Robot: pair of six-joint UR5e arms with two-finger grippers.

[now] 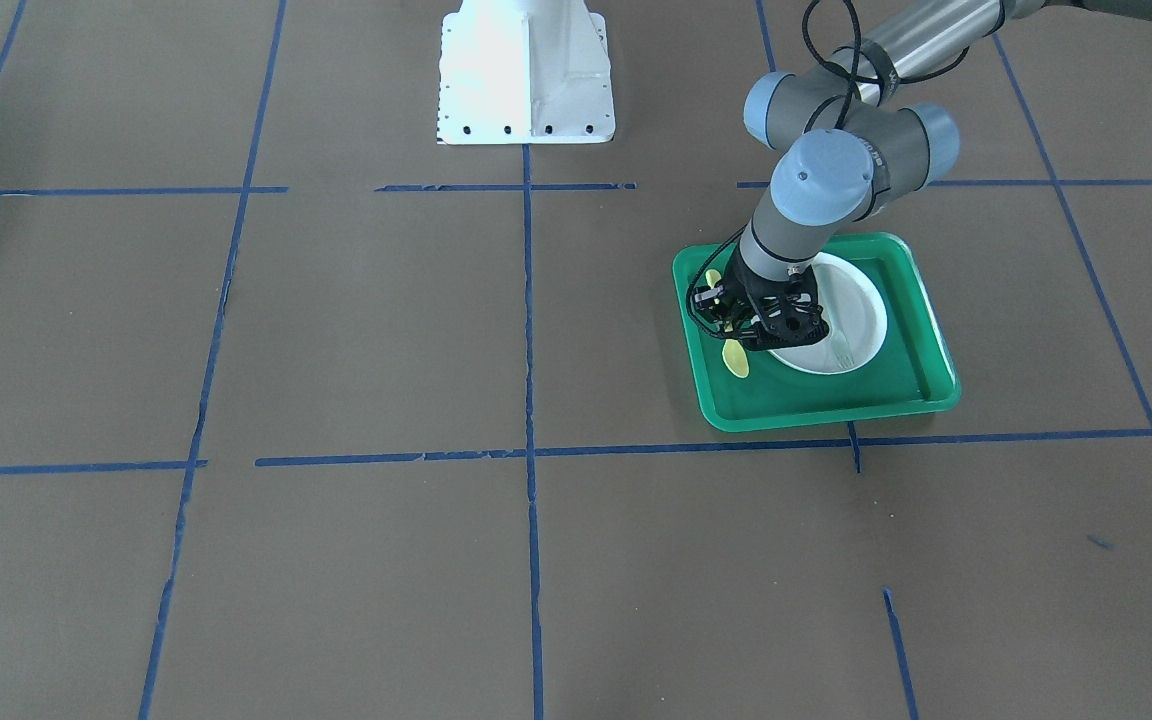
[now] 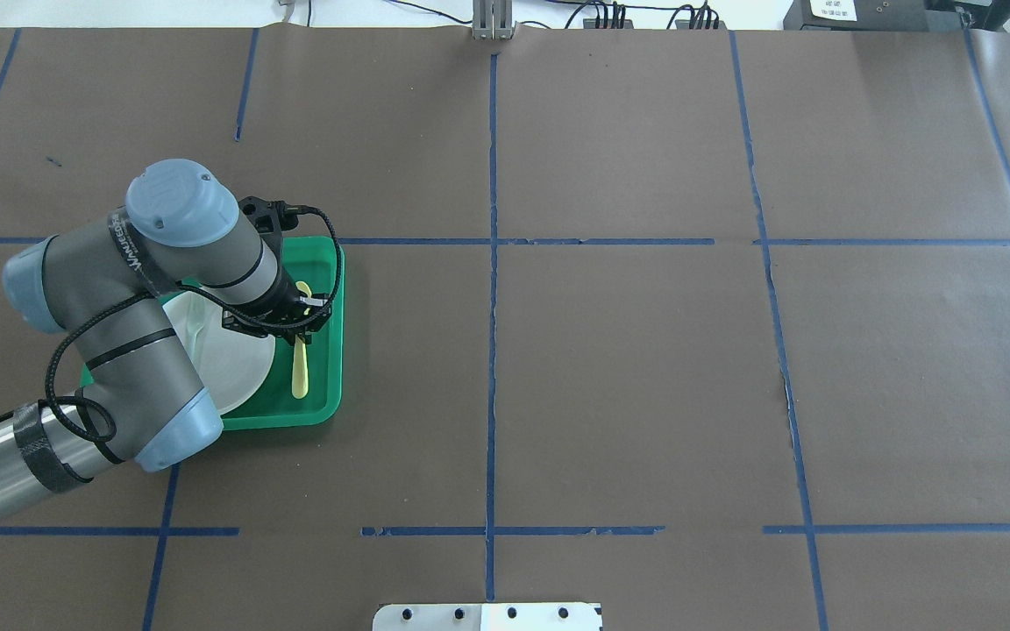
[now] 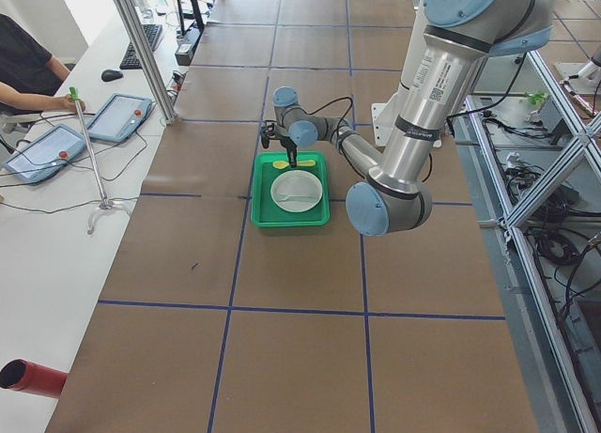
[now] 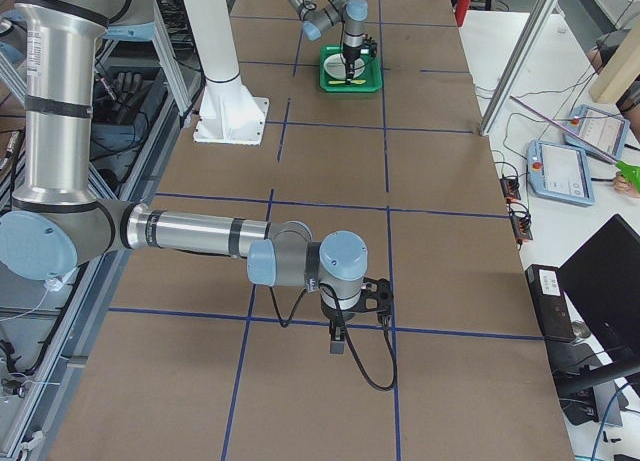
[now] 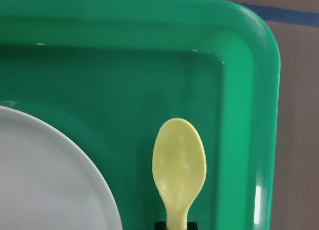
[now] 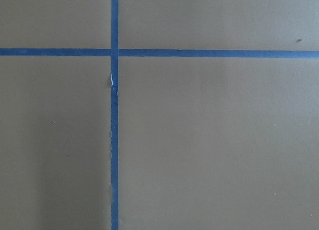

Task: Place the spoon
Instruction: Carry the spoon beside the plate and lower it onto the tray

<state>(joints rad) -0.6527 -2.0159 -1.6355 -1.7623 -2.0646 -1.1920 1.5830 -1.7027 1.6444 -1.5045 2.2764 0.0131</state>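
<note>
The small yellow plastic spoon (image 5: 178, 165) is seen low in the green plastic tray (image 5: 244, 140), just right of the round white plate (image 5: 50, 180), its handle apparently pinched in the clenched left gripper (image 2: 298, 326) (the state of the right gripper (image 4: 340, 341) cannot be told). The placing is judged nearly done; a release and a straight lift clear are called for next.

A robotics lab: robot arms (image 3: 423, 104) at a brown-papered table (image 3: 291, 348) gridded with blue tape (image 2: 493, 350), metal framing (image 3: 143, 53), loose cables (image 3: 562, 248), control tablets (image 3: 117, 116) on a side desk (image 3: 56, 255).
</note>
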